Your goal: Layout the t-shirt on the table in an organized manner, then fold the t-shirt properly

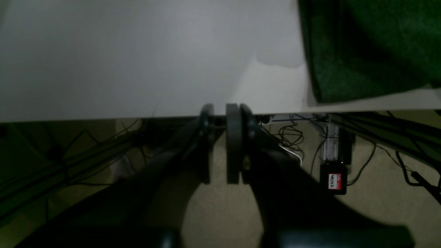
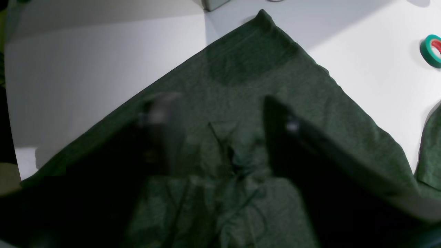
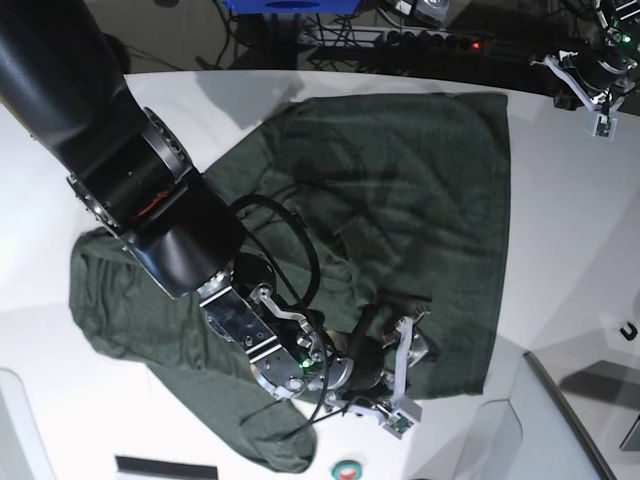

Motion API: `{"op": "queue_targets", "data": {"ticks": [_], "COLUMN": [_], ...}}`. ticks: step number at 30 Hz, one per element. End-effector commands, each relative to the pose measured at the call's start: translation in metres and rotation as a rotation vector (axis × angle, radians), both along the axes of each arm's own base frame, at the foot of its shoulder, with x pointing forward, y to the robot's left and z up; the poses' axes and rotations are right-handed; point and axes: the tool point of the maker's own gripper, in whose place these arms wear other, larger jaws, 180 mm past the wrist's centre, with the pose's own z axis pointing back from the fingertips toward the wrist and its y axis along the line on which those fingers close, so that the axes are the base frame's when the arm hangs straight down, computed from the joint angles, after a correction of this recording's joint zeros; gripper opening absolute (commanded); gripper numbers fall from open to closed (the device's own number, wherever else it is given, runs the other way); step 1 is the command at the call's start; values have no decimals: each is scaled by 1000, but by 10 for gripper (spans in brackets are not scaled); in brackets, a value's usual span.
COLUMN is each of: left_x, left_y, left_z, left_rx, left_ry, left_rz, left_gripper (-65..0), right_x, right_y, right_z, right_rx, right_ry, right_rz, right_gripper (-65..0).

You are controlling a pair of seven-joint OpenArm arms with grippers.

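base view, right gripper (image 3: pixel 385 372) open over t-shirt (image 3: pixel 420 190)

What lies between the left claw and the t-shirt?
Only bare white table. In the left wrist view the left claw sits at the table's edge, and the t-shirt lies apart from it with nothing between.

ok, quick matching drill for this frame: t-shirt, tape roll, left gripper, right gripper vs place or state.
Things:
1. t-shirt
2. tape roll
3. left gripper
4. right gripper

Place or state:
A. fingers nearly together, at the table edge, off the cloth
B. teal and red, lying on bare white table
C. fingers apart, over wrinkled cloth
D. dark green, partly spread, one side bunched

Pairs: 1-D, 2-B, 3-A, 4-C
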Motion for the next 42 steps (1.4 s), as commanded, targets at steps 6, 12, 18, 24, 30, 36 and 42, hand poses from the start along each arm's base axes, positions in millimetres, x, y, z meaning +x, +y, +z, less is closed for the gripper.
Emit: {"op": "queue_targets", "data": {"ticks": [6,12,18,24,30,36,42], "left_x": [13,29,71,77,77,77,77], "left_y": [5,-2,-28,-52,-50,-49,-49], "left_z": [16,31,29,15,15,15,15], "left_rx": [30,43,14,22,31,35,36], "left_ry": [-48,-105,-172,-126,-121,-119,-119], "left_rz": [-19,-49,-66,-156,-159,-160,-160], "left_gripper": [-587,-587,-587,-587,-587,-587,-587], "right_x": [25,16,-23,-43,-66,-71,-78], "right_y": [-60,-240,-328,-384,-392,-383,-383], "right_z": [40,-25,-88,-116,-138,-137,-142], "right_rx": [85,-69,-259,-453,-569,-560,-566], "right_ry": [-38,140,255,279,281,271,287], "right_rz": [-135,-555,-656,-696,-672,-654,-648], "right_gripper": [-279,-473,-420,-318,-320,-321,-324]}}
